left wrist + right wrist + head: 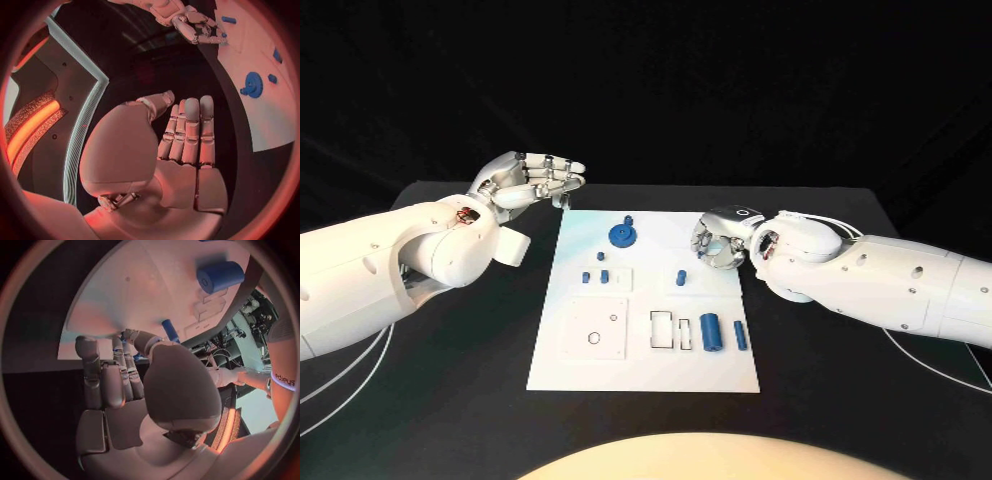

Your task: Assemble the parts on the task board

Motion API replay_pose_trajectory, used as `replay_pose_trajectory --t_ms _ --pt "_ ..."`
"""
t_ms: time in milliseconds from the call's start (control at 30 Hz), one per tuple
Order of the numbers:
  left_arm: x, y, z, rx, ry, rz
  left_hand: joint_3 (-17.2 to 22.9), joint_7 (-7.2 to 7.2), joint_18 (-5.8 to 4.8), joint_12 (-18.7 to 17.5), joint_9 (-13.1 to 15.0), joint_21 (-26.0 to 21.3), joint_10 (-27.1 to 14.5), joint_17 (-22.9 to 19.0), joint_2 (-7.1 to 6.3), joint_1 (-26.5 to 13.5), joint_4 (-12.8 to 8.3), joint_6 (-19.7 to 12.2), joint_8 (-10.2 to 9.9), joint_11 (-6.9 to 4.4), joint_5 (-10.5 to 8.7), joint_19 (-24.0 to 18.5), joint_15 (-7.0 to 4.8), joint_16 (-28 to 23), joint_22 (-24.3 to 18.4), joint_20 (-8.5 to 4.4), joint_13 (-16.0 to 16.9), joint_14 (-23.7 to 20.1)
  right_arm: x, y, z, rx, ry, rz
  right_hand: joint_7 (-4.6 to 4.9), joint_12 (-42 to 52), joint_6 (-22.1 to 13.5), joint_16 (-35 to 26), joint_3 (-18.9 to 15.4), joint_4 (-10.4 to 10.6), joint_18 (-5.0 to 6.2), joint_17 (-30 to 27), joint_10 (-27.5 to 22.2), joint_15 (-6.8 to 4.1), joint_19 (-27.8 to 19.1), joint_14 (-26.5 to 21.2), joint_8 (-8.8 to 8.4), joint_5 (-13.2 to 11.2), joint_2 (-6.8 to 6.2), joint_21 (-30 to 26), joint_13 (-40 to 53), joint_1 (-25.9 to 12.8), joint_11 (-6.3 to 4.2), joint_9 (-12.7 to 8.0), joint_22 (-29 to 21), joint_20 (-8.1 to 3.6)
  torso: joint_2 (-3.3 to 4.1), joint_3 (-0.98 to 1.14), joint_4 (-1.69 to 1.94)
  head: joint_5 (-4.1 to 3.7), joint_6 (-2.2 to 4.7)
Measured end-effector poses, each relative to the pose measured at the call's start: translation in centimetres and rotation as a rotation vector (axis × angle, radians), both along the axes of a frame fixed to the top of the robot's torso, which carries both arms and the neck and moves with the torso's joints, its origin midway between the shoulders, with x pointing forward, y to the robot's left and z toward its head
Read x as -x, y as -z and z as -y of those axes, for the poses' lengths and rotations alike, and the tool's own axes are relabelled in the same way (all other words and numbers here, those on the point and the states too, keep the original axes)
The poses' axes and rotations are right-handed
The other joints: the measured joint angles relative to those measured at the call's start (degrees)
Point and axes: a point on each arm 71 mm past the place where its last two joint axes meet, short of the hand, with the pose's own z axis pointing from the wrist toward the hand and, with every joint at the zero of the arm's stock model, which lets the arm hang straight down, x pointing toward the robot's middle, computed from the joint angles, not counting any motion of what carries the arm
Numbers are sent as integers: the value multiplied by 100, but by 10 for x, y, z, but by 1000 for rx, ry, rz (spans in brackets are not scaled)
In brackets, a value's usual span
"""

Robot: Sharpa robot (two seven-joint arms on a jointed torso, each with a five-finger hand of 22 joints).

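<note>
The white task board [646,365] lies mid-table. On it I see a blue gear [623,236], four small blue pieces [586,277] [604,274] [681,278], a thick blue cylinder [711,331] and a thin blue peg [740,335]. My left hand [531,180] hangs raised off the board's far left corner, fingers [190,130] straight, holding nothing. My right hand [720,242] is over the board's far right edge, fingertips [128,335] down at the surface beside a small blue peg [170,331]. A sliver of blue shows between thumb and fingers; whether it is held is unclear.
Rectangular slots [669,329] and a square recess with a round hole [596,334] are cut in the board's near half. Black table [848,400] surrounds the board on all sides. My white forearms [387,265] [891,285] flank it.
</note>
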Motion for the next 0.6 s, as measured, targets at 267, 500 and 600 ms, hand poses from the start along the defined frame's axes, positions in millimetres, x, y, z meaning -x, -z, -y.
replay_pose_trajectory --t_ms 267,500,600 --pt "0 0 0 -2 0 1 -16 0 0 0 0 -26 0 0 0 0 -16 0 32 0 0 0 0 0 -15 0 3 0 0 1 -2 5 3 4 -55 -3 97 82 158 87 1 33 175 -38 70 4 144 -139 160 188 20 -97 -51 127 218 -30 1 -2 1 -18 -14" --pt "1 0 -2 -7 -1 2 -16 0 0 0 0 -26 0 1 0 0 -16 0 34 0 0 0 0 0 -16 0 8 0 0 1 -3 14 5 10 -99 26 180 101 352 -100 -68 37 299 -93 114 6 297 -141 250 320 31 -7 -12 291 389 -73 2 -4 4 -24 -38" --pt "1 0 -2 -8 0 3 -41 30 0 23 1 -26 0 -1 23 24 -39 30 65 0 0 0 0 0 -26 0 14 0 1 2 -5 20 3 14 -99 26 180 124 427 -175 -87 30 319 -105 113 19 332 -88 265 369 31 9 8 347 454 -73 2 -5 2 -19 -46"
